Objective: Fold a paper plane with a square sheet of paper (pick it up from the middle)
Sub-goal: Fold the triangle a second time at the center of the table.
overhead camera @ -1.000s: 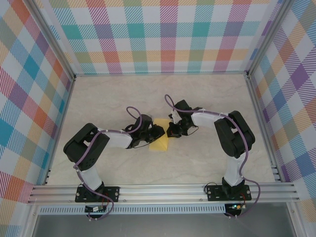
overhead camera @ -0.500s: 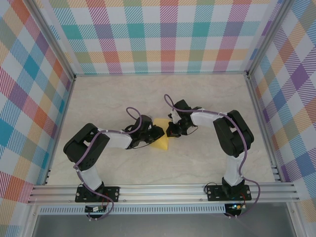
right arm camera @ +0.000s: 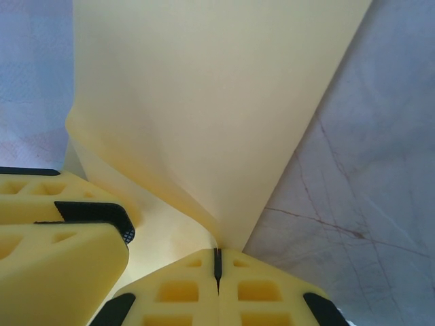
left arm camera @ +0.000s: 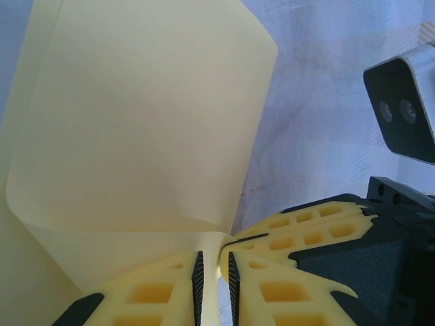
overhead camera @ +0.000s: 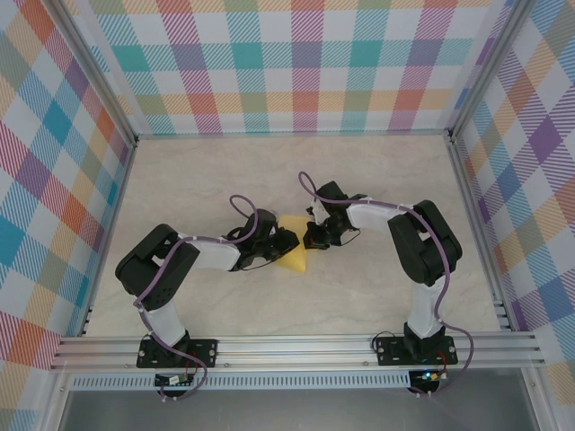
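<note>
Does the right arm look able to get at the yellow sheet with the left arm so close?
Probably yes: the right gripper is shut on a corner of the square sheet of paper; the left gripper is part open alongside, not in its way.

At centre lies a pale beige marble-patterned tabletop (overhead camera: 225, 171); pastel plaid panel walls (overhead camera: 296, 63) rise at nine, twelve and three o'clock; silver aluminium frame rails (overhead camera: 296, 346) run along six o'clock; light even.

The pale, marble-veined table (overhead camera: 225, 180) is spreading across the middle of the top view, from upper left to lower right. Just below the frame's centre the yellow square sheet of paper (overhead camera: 293, 260) is curling up above it; whether any edge is touching the surface cannot be told.
</note>
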Controlling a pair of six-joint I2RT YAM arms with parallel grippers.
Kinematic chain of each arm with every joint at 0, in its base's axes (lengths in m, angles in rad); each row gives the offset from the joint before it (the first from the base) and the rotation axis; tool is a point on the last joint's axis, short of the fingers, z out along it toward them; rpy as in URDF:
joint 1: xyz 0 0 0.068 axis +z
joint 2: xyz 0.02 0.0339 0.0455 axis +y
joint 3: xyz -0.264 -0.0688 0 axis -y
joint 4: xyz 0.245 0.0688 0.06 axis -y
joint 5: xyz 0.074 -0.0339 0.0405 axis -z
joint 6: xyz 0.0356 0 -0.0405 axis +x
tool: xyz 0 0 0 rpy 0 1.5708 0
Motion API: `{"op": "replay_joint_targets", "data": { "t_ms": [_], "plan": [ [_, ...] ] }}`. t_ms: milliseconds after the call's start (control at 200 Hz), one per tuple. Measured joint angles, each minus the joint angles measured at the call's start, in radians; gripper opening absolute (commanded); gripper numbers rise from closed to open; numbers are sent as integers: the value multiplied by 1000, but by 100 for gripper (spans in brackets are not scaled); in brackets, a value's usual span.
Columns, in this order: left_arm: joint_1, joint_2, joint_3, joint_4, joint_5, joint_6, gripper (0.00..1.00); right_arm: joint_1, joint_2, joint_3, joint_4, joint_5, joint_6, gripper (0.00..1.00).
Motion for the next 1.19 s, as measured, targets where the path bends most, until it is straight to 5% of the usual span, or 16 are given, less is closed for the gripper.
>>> {"op": "replay_joint_targets", "data": {
  "t_ms": [1195],
  "plan": [
    [2,13,-5,-37,-19,0,19,0,14,6,-8,-11,3,4]
  ]
}}
